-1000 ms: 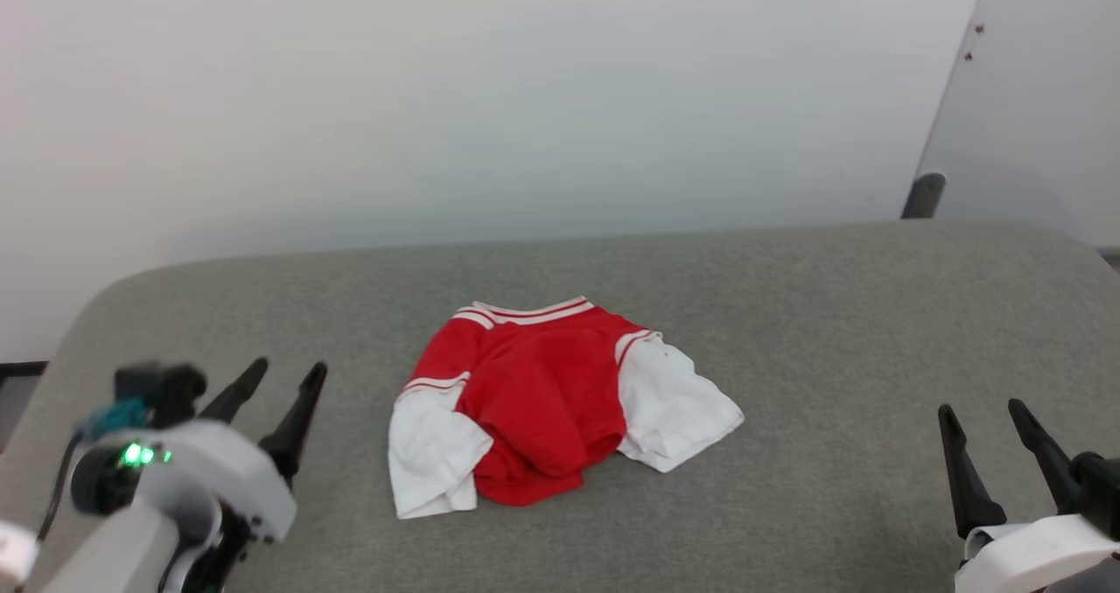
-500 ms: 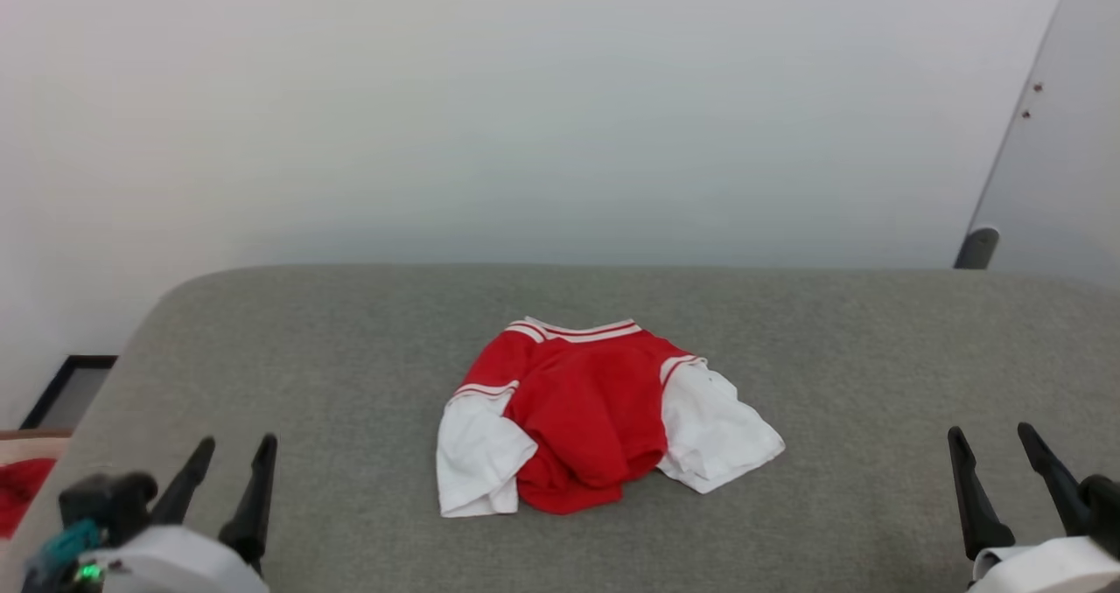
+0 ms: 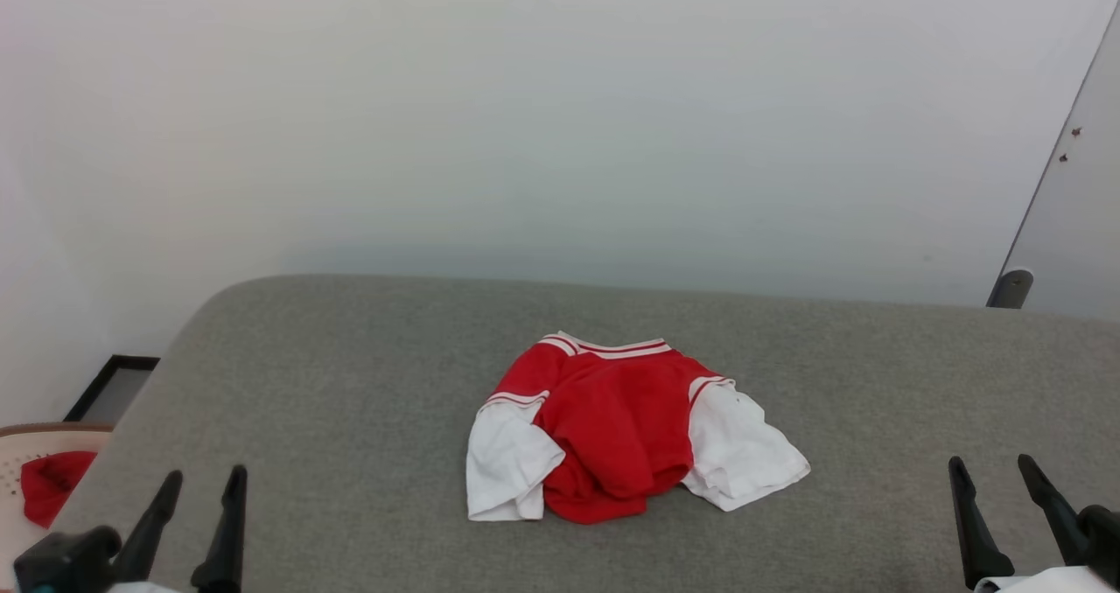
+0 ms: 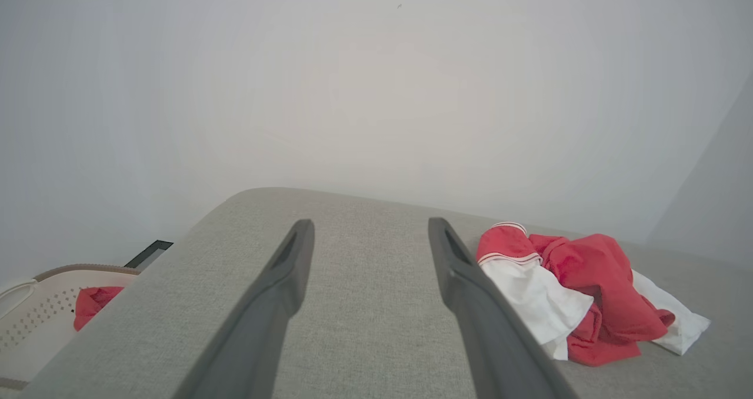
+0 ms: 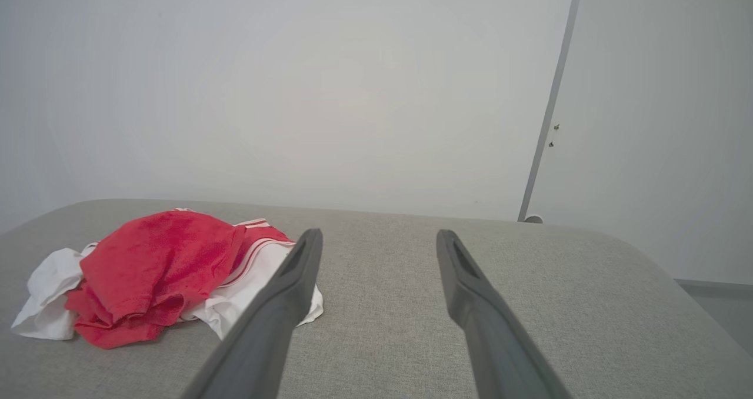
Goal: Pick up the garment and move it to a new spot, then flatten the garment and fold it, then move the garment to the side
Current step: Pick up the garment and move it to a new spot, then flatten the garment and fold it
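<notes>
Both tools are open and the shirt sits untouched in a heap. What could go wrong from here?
1. The T-shirt lies crumpled with layers overlapping; a pinch by the left tool or right tool may catch only a sleeve or several layers, so it might not spread flat.
2. A red cloth sits in the basket near the left tool; it could be mistaken for the shirt.

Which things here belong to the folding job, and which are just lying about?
In the job:
- T-shirt, crumpled on the grey surface
- left gripper and right gripper, both open, either side of the T-shirt, apart from it

Lying about:
- basket, off the surface's left end
- red cloth, in the basket
- door stop
</notes>
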You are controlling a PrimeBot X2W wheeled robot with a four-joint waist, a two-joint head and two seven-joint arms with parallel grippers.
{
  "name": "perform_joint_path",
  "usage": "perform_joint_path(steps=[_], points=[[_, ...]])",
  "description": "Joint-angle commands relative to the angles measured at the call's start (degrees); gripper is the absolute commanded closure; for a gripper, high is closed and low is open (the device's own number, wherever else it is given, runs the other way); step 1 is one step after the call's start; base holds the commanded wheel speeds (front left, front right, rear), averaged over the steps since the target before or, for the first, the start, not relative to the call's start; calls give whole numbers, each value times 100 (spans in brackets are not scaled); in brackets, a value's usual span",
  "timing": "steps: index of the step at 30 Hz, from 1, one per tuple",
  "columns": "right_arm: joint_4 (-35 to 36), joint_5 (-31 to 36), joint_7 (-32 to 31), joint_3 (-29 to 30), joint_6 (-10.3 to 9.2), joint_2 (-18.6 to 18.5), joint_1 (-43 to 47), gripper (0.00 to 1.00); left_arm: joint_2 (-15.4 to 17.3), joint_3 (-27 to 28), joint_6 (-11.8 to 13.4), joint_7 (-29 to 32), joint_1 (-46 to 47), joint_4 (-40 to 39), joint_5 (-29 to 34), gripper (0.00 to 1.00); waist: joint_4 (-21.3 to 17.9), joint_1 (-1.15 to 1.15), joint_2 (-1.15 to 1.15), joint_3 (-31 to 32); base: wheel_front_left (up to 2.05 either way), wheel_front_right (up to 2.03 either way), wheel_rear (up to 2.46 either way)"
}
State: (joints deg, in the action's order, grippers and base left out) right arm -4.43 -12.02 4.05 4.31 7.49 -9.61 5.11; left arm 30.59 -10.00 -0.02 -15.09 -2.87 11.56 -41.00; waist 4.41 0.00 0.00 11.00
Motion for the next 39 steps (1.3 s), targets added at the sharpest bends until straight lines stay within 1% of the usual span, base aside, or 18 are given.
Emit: perform_joint_path(steps=[1, 6, 13, 16, 20, 24, 29, 30, 33, 39], points=[[12, 23, 9, -27, 0, 16, 32, 0, -43, 93, -54, -3, -98, -31, 102, 0, 23, 0, 0, 22, 0, 0, 0], [19, 11, -27, -73, -1, -17, 39, 0, -158, 251, -193, -4, -207, -44, 301, 0, 41, 0, 0, 55, 0, 0, 0], [37, 0, -31, -139, -1, -24, 64, 0, -254, 383, -307, -4, -273, 15, 400, 0, 31, 0, 0, 53, 0, 0, 0], [36, -21, -20, -167, 0, -43, 48, 0, -246, 360, -343, 4, -253, 51, 404, 0, 9, 0, 0, 18, 0, 0, 0], [68, -40, -34, -194, -1, -62, -31, 0, -171, 251, -416, 204, -20, 8, 351, 0, -65, 0, 0, -81, 0, 0, 0], [98, -46, -46, -199, -1, -125, -137, 0, -68, 57, -548, 603, 372, -14, 244, 0, -188, 0, 0, -234, 0, 0, 0], [163, -50, -76, -218, -1, -151, -266, 0, 39, -261, -655, 1477, 1039, -36, 8, 0, -406, 0, 0, -434, 0, 0, 0], [163, -50, -76, -218, -1, -151, -266, 0, 39, -261, -655, 1477, 1039, -36, 8, 0, -406, 0, 0, -434, 0, 0, 0], [164, -58, -78, -240, -1, -158, -362, 0, 98, -482, -693, 1982, 1428, 18, -107, 0, -563, 0, 0, -561, 0, 0, 0], [94, -81, -15, -275, 0, -121, -525, 0, 161, -832, -731, 3003, 2080, 287, -533, 0, -867, 0, 0, -805, 0, 0, 0]])
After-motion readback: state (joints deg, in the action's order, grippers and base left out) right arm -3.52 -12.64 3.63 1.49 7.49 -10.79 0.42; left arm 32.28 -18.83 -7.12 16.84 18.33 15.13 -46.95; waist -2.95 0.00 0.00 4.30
